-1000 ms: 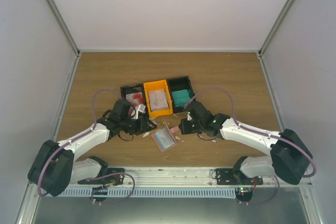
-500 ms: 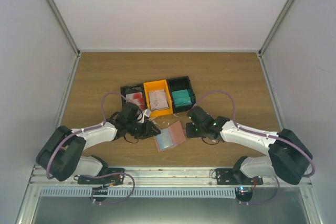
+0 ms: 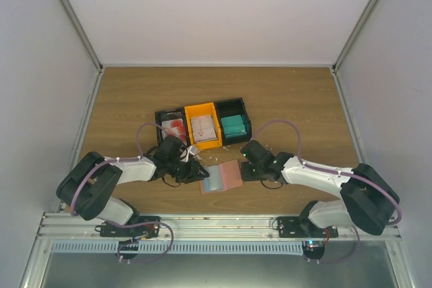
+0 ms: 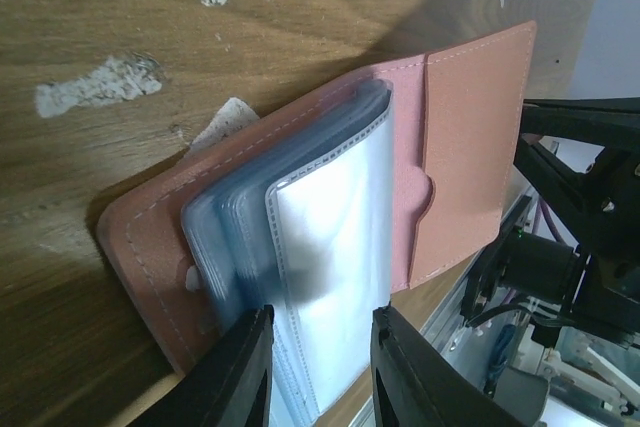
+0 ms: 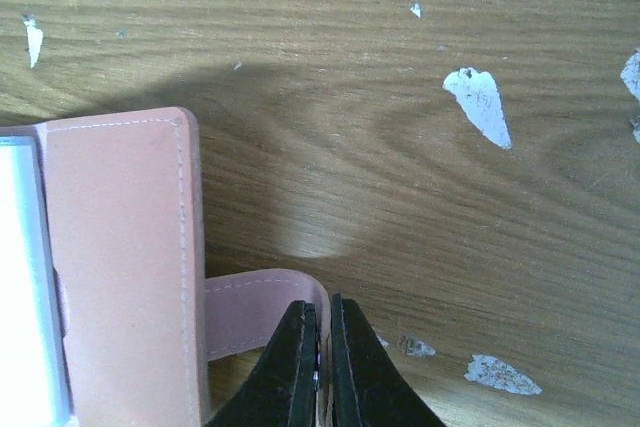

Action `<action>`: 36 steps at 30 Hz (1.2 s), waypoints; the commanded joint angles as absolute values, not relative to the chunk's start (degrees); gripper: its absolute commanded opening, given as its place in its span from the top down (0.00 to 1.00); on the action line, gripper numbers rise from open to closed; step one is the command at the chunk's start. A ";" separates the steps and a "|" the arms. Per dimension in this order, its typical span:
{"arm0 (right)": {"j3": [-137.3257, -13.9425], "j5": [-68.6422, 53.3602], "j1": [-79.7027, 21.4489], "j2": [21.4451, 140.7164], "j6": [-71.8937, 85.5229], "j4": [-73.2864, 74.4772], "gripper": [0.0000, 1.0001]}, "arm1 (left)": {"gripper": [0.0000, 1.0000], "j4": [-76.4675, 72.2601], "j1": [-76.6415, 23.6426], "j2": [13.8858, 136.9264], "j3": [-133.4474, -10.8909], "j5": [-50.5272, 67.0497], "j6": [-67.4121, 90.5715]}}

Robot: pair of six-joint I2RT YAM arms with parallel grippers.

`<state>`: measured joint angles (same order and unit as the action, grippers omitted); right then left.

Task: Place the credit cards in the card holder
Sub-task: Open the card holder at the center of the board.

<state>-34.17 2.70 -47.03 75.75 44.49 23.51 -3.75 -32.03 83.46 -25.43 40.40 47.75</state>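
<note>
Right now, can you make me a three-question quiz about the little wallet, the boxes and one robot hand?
1. Where is the card holder?
A. Stuck high up on a wall
B. Lying open on the table, just in front of the bins
C. Inside a drawer

2. What colour is the middle bin?
A. Orange
B. Green
C. Purple

3. What is the right gripper doing?
A. Wide open, high above the bins
B. Holding a spoon
C. Pinched shut on the card holder's strap

Answers:
1 B: the top view shows it spread flat on the wood, nearer the arms than the bins.
2 A: it sits bright orange between two black bins.
3 C: the right wrist view shows both fingers squeezed together on the pink strap.
</note>
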 commanded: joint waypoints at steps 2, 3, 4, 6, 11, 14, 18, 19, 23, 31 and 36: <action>-33.62 3.78 -47.00 73.21 44.30 21.65 0.95 | 0.72 -7.69 -33.11 84.62 -25.78 41.45 47.99; -33.54 3.82 -46.94 72.35 44.09 21.32 0.93 | 0.73 -7.71 -33.25 84.76 -25.94 41.46 47.99; -33.49 3.85 -46.99 71.57 43.96 20.97 0.92 | 0.73 -7.71 -33.37 84.93 -26.12 41.47 47.91; -33.48 3.68 -47.02 70.33 43.51 20.45 0.89 | 0.75 -7.66 -33.63 85.07 -26.50 41.64 47.82; -33.68 2.90 -47.06 69.02 43.23 20.11 0.85 | 0.75 -6.91 -34.48 85.16 -27.71 41.56 47.53; -34.74 4.51 -47.07 67.92 43.62 22.54 0.78 | 0.75 -6.16 -34.92 85.32 -28.76 41.06 47.29; -36.12 7.44 -46.99 62.94 44.45 26.07 0.61 | 0.75 -4.87 -35.51 86.23 -30.64 40.81 46.20; -36.52 7.75 -47.04 61.55 44.55 26.58 0.58 | 0.75 -4.44 -35.51 86.44 -31.13 40.50 45.73; -37.76 4.21 -47.03 57.17 42.90 26.31 0.52 | 0.75 -2.71 -35.59 87.30 -32.90 39.43 44.25; -34.47 -18.14 -47.02 55.35 37.71 10.85 0.54 | 0.75 -3.22 -35.81 88.19 -33.32 39.37 44.44; -33.88 -18.02 -47.02 61.98 38.12 11.40 0.66 | 0.75 -3.20 -35.95 88.53 -33.37 38.40 44.79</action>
